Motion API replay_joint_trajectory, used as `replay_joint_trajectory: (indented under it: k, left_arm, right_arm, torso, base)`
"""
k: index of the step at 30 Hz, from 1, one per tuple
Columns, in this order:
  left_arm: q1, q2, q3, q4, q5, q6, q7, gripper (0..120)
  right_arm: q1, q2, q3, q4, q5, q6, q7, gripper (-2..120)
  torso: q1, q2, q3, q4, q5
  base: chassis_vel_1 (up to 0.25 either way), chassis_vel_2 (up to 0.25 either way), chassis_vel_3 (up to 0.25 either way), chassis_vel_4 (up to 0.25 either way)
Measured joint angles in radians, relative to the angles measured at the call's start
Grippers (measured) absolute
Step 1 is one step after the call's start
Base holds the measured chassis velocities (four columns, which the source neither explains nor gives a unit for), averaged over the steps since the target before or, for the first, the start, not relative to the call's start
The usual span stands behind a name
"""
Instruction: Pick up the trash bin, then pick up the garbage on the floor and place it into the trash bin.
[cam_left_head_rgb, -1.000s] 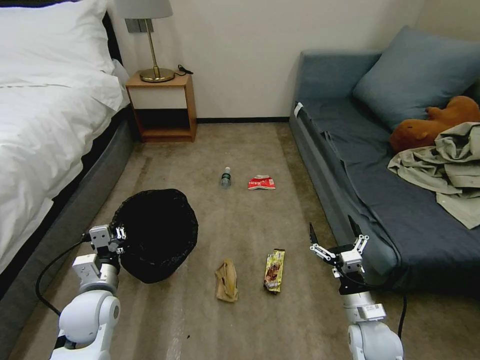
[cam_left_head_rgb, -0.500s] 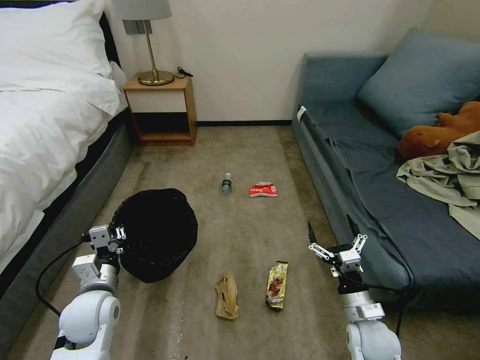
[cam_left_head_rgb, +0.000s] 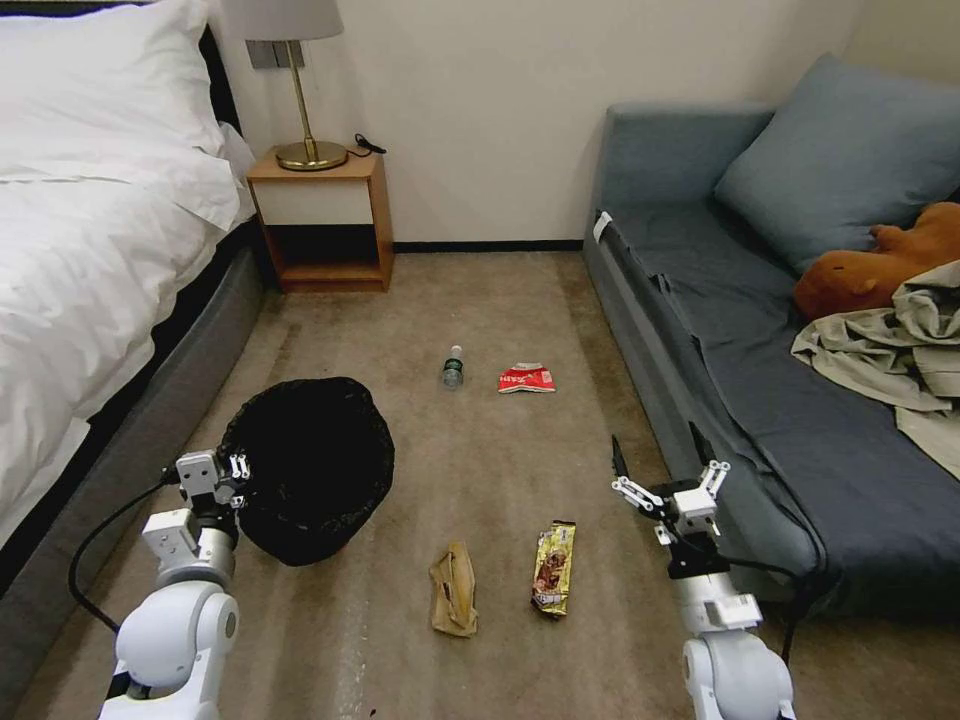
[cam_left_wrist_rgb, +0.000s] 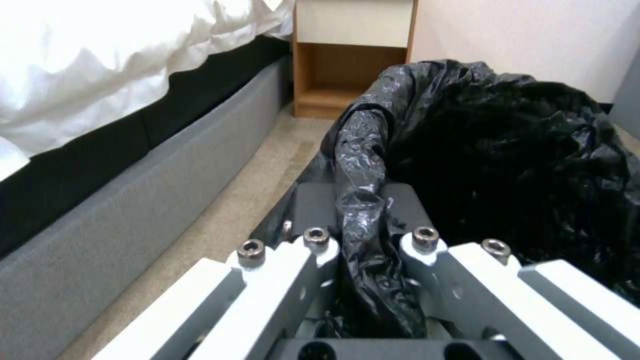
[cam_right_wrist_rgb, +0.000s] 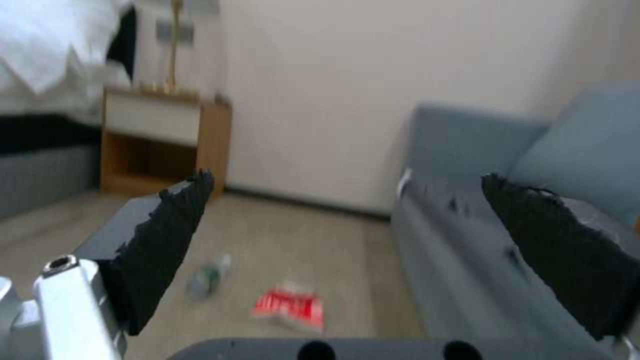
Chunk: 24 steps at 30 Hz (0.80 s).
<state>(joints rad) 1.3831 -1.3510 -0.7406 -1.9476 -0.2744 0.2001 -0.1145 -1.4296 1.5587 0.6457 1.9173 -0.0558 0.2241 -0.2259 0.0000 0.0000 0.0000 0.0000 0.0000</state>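
Left gripper (cam_left_head_rgb: 240, 468) has its fingers clamped on the bag-covered rim of the small round trash bin lined with glossy black plastic (cam_left_head_rgb: 312, 465), carried on the carpet's bed side so litter can be dropped in. Right gripper (cam_left_head_rgb: 656, 458) hangs by the sofa edge, fingers spread wide and empty, ready for a pick. Four litter items on the floor: one tan paper bag (cam_left_head_rgb: 453, 590), one gold-brown snack wrapper (cam_left_head_rgb: 551, 568), both near; one red-and-white packet (cam_left_head_rgb: 526, 379) and one clear green-labelled bottle (cam_left_head_rgb: 453, 367) toward the wall.
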Motion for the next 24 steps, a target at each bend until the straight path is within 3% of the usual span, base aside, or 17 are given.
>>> replay_joint_trajectory:
  k: [2,3,6,7,10,11,12,15,21,24]
  left_arm:
    - [-0.002,0.002,0.002,0.000,0.000,0.000,0.000,5]
    - [-0.002,0.002,0.002,0.000,0.000,0.000,0.000,5]
    - [-0.025,0.009,0.018,0.017,0.000,0.000,0.000,5]
    - [-0.025,0.009,0.018,0.017,0.000,0.000,0.000,5]
    - [-0.039,0.016,0.028,0.032,0.001,0.000,0.002,5]
    - [-0.039,0.016,0.028,0.032,0.001,0.000,0.002,5]
    - [-0.040,0.017,0.028,0.034,0.001,0.000,0.002,5]
    - [-0.043,0.018,0.028,0.038,0.001,0.000,0.002,5]
    - [-0.050,0.019,0.035,0.049,0.004,0.000,0.001,5]
    - [-0.048,0.016,0.037,0.054,0.009,0.000,0.002,5]
  right_arm:
    - [0.014,-0.047,-0.016,0.041,0.041,-0.178,0.004,100]
    - [0.014,-0.047,-0.016,0.041,0.041,-0.178,0.004,100]
    - [0.003,-0.108,-0.033,0.139,0.120,-0.514,0.031,100]
    - [0.003,-0.108,-0.033,0.139,0.120,-0.514,0.031,100]
    - [-0.013,-0.152,-0.039,0.216,0.189,-0.849,0.033,100]
    - [-0.013,-0.152,-0.039,0.216,0.189,-0.849,0.033,100]
    - [-0.014,-0.162,-0.043,0.224,0.200,-0.919,0.015,100]
    - [-0.013,-0.185,-0.064,0.209,0.202,-0.984,-0.038,100]
    - [-0.002,-0.197,-0.106,0.115,0.197,-0.987,-0.104,100]
    - [0.031,-0.203,-0.146,-0.015,0.200,-0.974,-0.142,100]
  torso:
    - [0.000,0.000,0.000,0.0001,0.0001]
    - [0.000,0.000,0.000,0.0001,0.0001]
    - [0.000,0.000,0.000,0.0001,0.0000]
    - [0.000,0.000,0.000,0.0001,0.0000]
    - [0.000,0.000,0.000,-0.0003,0.0001]
    - [0.000,0.000,0.000,-0.0003,0.0001]
    - [0.000,0.000,0.000,-0.0002,0.0000]
    - [0.000,0.000,0.000,0.0001,-0.0001]
    - [0.000,0.000,0.000,0.0000,0.0000]
    - [0.000,0.000,0.000,0.0000,0.0001]
  base:
    - [0.000,0.000,0.000,0.000]
    - [0.000,0.000,0.000,0.000]
    - [0.000,0.000,0.000,0.000]
    - [0.000,0.000,0.000,0.000]
    - [0.000,0.000,0.000,0.000]
    - [0.000,0.000,0.000,0.000]
    - [0.000,0.000,0.000,0.000]
    - [0.000,0.000,0.000,0.000]
    - [0.000,0.000,0.000,0.000]
    - [0.000,0.000,0.000,0.000]
